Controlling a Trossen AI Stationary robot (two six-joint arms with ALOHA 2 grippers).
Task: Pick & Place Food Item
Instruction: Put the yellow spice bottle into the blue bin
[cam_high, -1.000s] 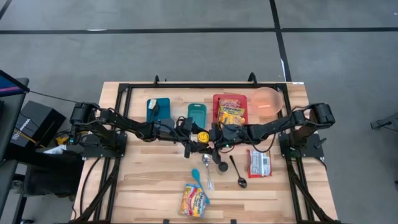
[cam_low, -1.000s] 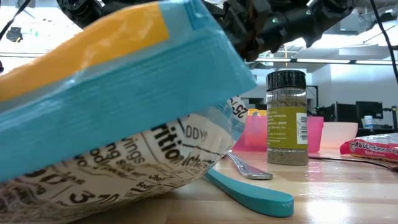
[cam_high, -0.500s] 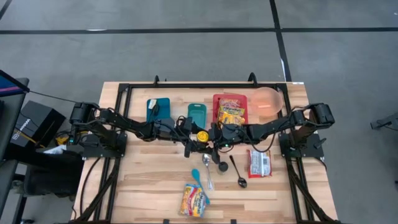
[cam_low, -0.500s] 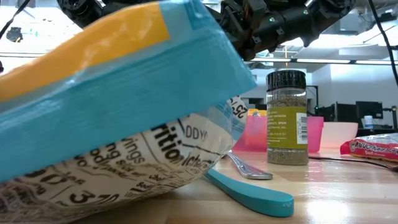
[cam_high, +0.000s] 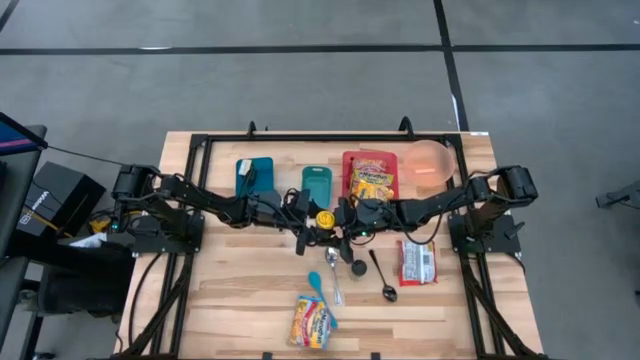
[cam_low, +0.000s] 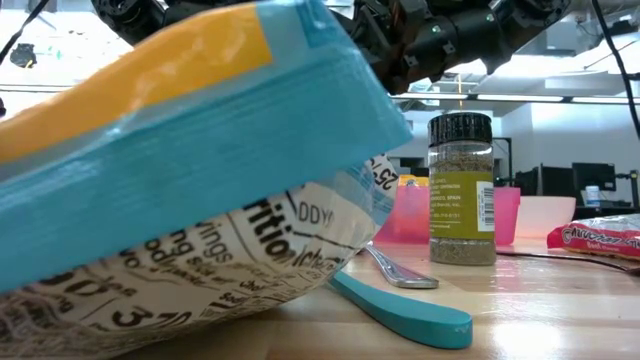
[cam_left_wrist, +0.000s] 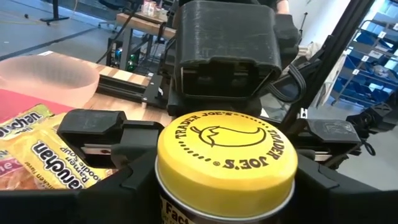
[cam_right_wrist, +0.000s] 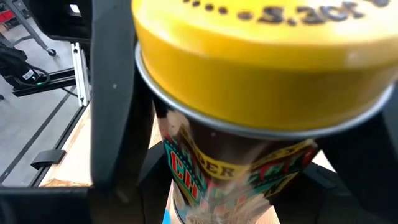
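Observation:
A can with a yellow lid is held upright above the middle of the table, between my two grippers. My left gripper reaches in from the table's left and is shut on the can. The lid fills the lower middle of the left wrist view. My right gripper comes level from the table's right and is closed on the can. Its fingers stand on either side of the can, just under the lid. My left gripper pinches the can's body just below the lid between its two fingers. The fingers come level from the table's left side, one on each side of the can. The can stands upright, lid up, lifted clear of the table.
A ramen packet lies on a red tray with a pink bowl beside it. Two teal containers sit at the far side. A spice jar, spoons, a red bag and a snack pouch lie nearer.
My right gripper has moved a little toward the table's left, holding the can while my left gripper closed on it. The can has stayed upright in place.

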